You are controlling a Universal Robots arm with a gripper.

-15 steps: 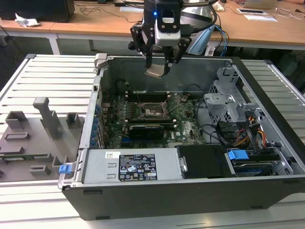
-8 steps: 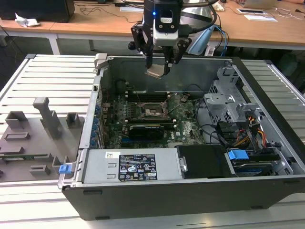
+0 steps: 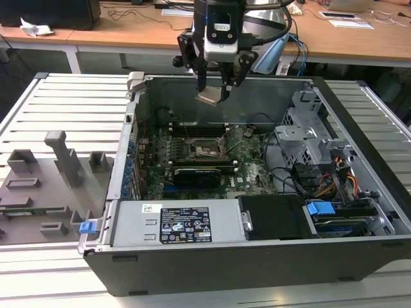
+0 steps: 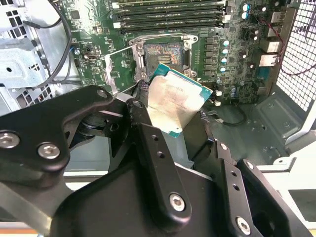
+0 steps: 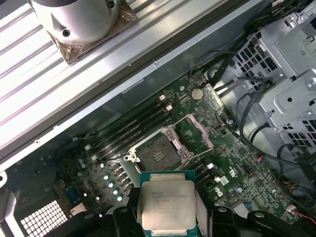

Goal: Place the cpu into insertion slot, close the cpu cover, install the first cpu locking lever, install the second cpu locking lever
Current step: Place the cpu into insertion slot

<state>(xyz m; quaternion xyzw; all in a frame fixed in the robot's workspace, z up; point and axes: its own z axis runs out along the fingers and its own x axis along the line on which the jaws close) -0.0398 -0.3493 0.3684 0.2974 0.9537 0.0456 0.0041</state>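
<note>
Jaws clamped on cpu (image 5: 165, 205), held seemingly well above open insertion slot (image 5: 158, 153)

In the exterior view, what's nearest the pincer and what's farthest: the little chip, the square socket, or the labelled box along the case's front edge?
1. The cpu, gripped in the pincer above the open case.
2. The insertion slot, beneath it on the motherboard.
3. The power supply, along the case's edge closest to the camera.

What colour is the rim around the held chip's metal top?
Teal-green, framing the small square silvery-grey chip; clearest in the first wrist view.
</note>
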